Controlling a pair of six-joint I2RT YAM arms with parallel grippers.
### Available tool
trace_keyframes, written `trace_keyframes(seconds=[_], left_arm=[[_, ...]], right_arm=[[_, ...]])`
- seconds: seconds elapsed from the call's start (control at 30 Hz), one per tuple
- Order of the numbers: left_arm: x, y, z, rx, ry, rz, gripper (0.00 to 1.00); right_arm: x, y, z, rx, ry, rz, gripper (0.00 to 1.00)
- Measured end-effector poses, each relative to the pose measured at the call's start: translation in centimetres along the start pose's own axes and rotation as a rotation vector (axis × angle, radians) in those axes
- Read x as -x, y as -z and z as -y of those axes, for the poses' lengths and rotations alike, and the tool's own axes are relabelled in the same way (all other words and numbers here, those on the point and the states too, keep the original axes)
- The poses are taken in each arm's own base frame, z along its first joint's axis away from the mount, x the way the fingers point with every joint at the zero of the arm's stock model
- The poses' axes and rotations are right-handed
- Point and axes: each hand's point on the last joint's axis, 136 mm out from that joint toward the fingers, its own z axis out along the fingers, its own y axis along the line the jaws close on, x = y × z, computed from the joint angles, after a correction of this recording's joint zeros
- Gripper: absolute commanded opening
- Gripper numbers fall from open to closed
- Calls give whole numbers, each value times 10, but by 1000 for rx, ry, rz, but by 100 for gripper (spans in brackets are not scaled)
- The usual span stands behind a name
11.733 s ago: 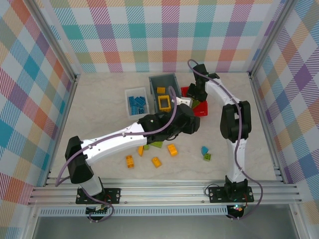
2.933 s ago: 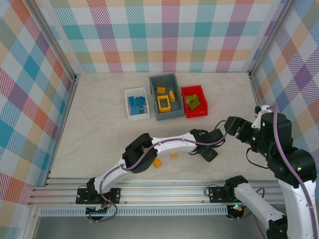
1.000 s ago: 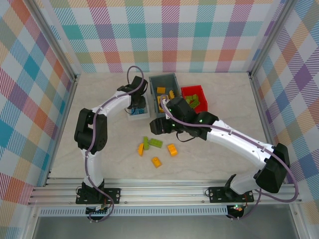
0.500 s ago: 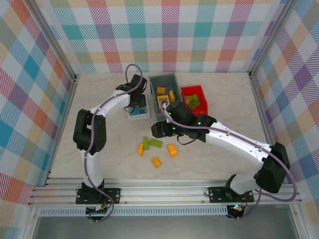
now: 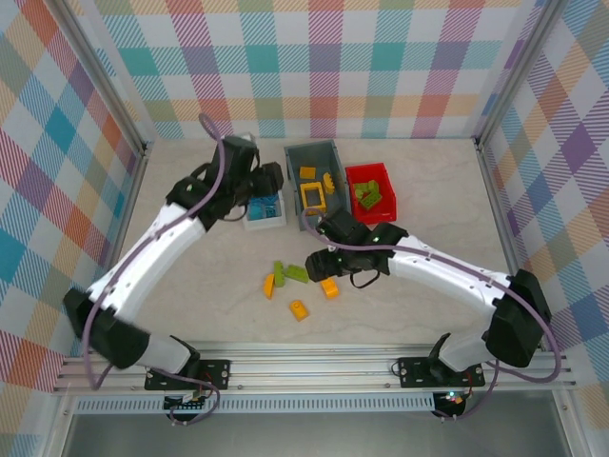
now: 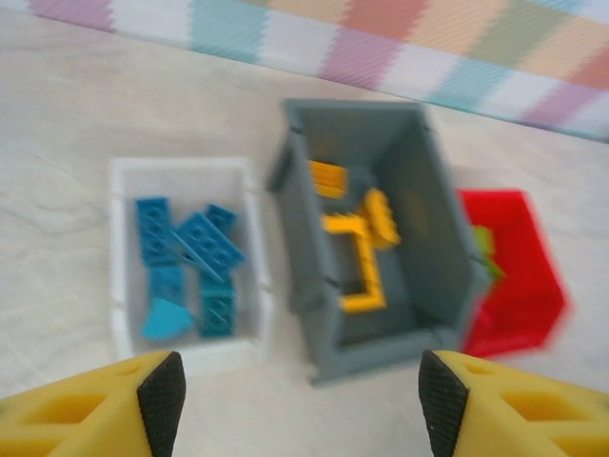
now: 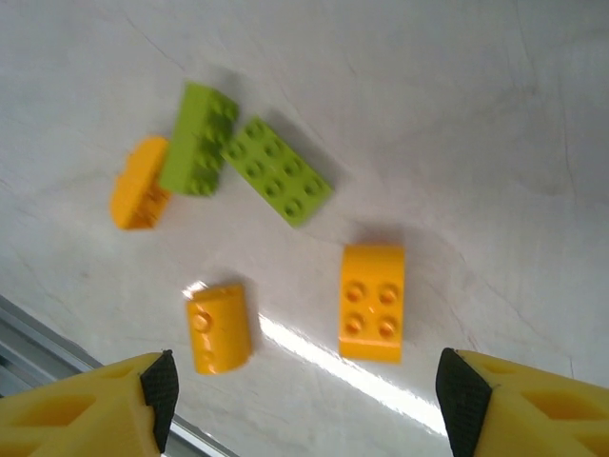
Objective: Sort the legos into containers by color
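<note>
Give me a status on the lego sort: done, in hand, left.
Done: blue bricks lie in the white tray, yellow pieces in the grey bin, green ones in the red bin. In hand: nothing; left tool and right tool are both open and empty. Left: two green bricks and three yellow-orange bricks on the table.

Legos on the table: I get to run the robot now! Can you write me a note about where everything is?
The left gripper is open and empty, near the white tray.
The right gripper is open and empty, over the loose bricks.
Done: blue bricks in the white tray, yellow pieces in the grey bin, green bricks in the red bin.
Left: five on the table. Two green ones for the red bin, three orange-yellow ones for the grey bin.
</note>
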Motion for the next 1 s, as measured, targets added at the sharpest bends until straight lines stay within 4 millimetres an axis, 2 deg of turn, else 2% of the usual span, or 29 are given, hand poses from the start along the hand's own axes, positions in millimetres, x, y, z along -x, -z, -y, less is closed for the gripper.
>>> trace_keyframes(seconds=[0.13,0.27,0.4,0.67,0.9,1.0], left_arm=[[-53,47,7,-116,45,-41,69],[-99,74,-16,-154,134,-87,68],[-122,92,-37,-159,196,-109,68],[-134,108,-50,-179,246,-115,68],[-135,105,-50,-171,242,-125,68],[-135,105,-50,-171,239,-126,68]], right_arm=[[-28,-32,12,-61,-4,-146,74],[-42,-57,21,-110,-6,-237,66],[-47,-74,27,-138,-10,-286,55],[-43,-86,28,-142,-16,-280,37],[-36,-85,31,-159,-14,-248,32],[-29,-78,34,-165,-21,-220,31]])
